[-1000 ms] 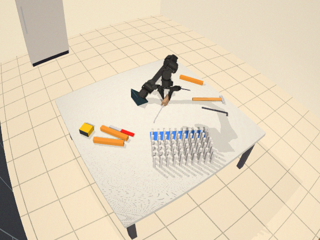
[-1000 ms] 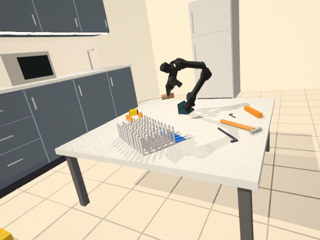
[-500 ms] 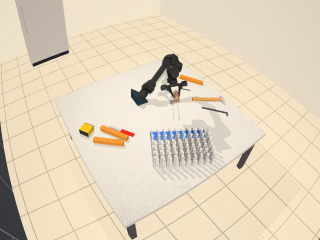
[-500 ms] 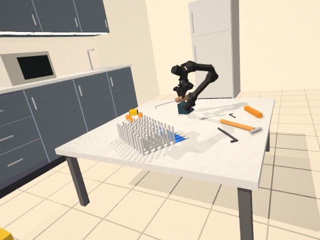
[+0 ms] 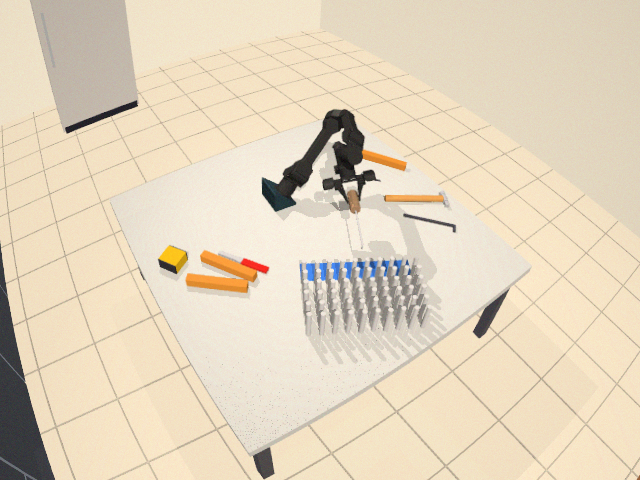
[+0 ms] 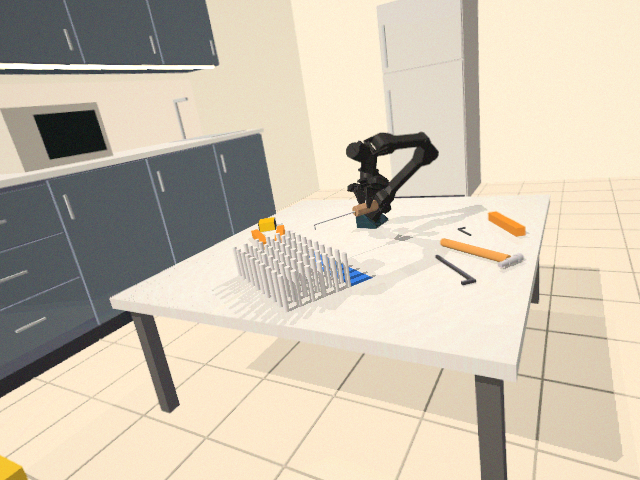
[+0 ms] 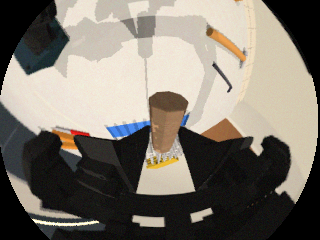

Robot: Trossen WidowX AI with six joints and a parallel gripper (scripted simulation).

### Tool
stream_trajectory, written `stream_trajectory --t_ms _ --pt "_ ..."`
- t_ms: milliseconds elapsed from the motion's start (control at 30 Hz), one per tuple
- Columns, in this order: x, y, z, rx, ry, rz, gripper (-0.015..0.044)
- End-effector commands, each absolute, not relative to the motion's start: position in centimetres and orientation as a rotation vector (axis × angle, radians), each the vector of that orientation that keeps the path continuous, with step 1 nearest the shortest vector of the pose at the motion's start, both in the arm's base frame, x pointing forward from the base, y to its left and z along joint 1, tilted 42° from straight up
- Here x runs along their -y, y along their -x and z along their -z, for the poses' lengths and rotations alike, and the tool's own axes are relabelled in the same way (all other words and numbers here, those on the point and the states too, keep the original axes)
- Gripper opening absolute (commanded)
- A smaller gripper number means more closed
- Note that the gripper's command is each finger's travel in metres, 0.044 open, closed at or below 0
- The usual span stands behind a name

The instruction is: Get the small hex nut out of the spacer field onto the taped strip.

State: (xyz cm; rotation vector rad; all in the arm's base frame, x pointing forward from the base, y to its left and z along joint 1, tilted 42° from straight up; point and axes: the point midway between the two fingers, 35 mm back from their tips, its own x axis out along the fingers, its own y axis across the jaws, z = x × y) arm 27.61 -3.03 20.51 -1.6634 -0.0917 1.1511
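My gripper (image 5: 353, 193) (image 6: 367, 205) (image 7: 165, 132) is shut on the brown wooden handle (image 5: 354, 204) (image 6: 358, 210) (image 7: 168, 112) of a hook tool, above the table. Its thin shaft (image 5: 359, 230) (image 6: 333, 220) points toward the spacer field, and the small bent tip (image 6: 314, 226) is in the air, outside the field. The metal spacers (image 5: 362, 321) (image 6: 281, 290) stand upright in rows. The blue taped strip (image 5: 338, 270) (image 6: 357, 277) (image 7: 118, 131) lies along their arm-side edge. The hex nut cannot be made out in any view.
A hammer (image 5: 413, 198) (image 6: 473, 249) (image 7: 225, 42) and a black L-shaped tool (image 5: 429, 221) (image 6: 452, 267) (image 7: 222, 75) lie to one side. A red-handled tool (image 5: 254, 265), orange bars (image 5: 227, 265) (image 5: 217, 283) and a yellow block (image 5: 173, 257) (image 6: 267, 224) lie opposite. Another orange bar (image 5: 385, 160) (image 6: 506, 223) is farther back.
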Motion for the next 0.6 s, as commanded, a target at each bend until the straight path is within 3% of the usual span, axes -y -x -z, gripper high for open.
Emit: stream_trajectory --t_ms 0,567 --pt "2.1 -27.9 -19.4 0.084 1.669 -1.153 0.0" --pt "-2.9 -28.5 -14.2 0.088 1.673 -1.141 0.0"
